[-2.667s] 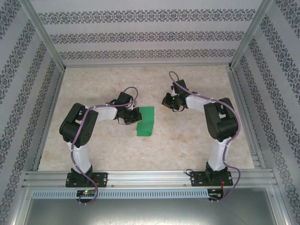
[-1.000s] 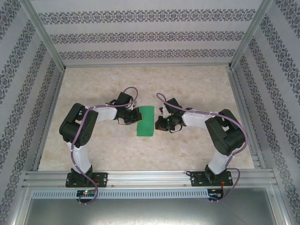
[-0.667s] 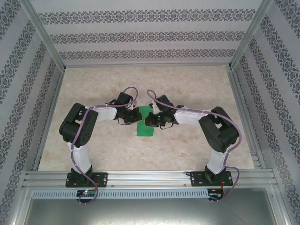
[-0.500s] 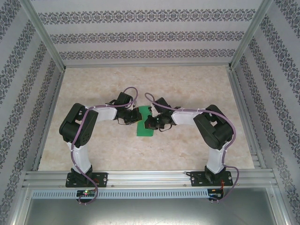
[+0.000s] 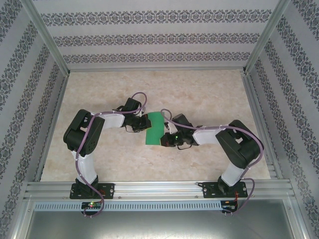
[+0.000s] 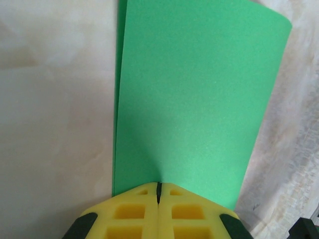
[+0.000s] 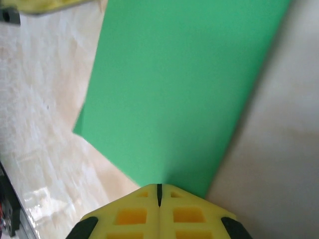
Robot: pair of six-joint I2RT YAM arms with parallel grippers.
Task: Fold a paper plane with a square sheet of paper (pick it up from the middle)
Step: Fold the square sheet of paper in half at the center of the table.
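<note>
The square sheet of paper (image 5: 155, 128) is bright green and lies folded in half as a narrow rectangle on the table; its two layers show along one long edge (image 6: 118, 99). My left gripper (image 5: 146, 123) is shut, its yellow tip (image 6: 159, 185) resting on the paper's left long edge. My right gripper (image 5: 163, 141) is shut too, tip (image 7: 159, 186) down on the paper (image 7: 184, 84) near its near right corner. Nothing is pinched between either pair of fingers. No paper plane shape shows.
The beige marbled table (image 5: 209, 94) spreads wide around the paper. Patterned walls and aluminium frame posts (image 5: 50, 45) close in three sides. The left gripper's yellow finger (image 7: 50, 5) shows at the top left of the right wrist view.
The right arm swung in from the right, passed over the paper, then drew back toward the near right corner and lowered there. The left arm and the paper stayed put.
</note>
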